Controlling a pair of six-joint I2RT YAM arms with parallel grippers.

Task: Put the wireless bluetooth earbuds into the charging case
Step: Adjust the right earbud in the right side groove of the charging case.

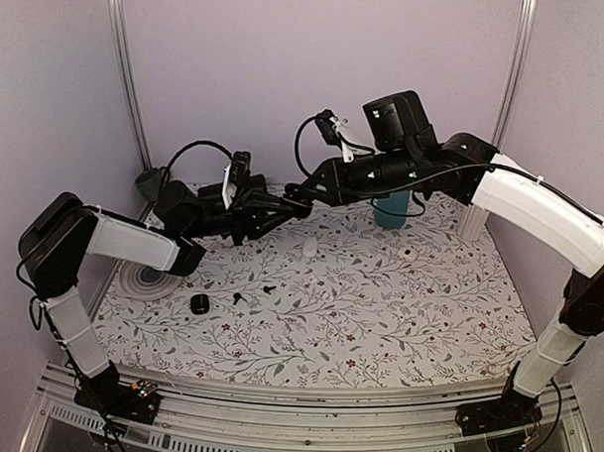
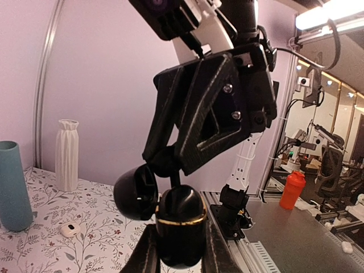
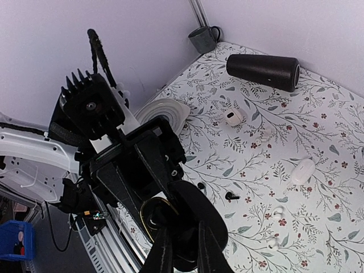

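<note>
The table (image 1: 378, 318) is white with grey twigs and small red flowers. The case (image 2: 181, 224) is black with a gold ring. The teal vase (image 2: 12, 185) is plain and the white vase (image 2: 66, 154) ribbed. The mug (image 3: 203, 38) is dark grey. One earbud (image 3: 229, 196) is black.

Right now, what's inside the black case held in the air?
The black charging case is open. The fingertips of the right gripper cover its gold-rimmed mouth; the interior is dark, so any earbud inside cannot be seen.
</note>
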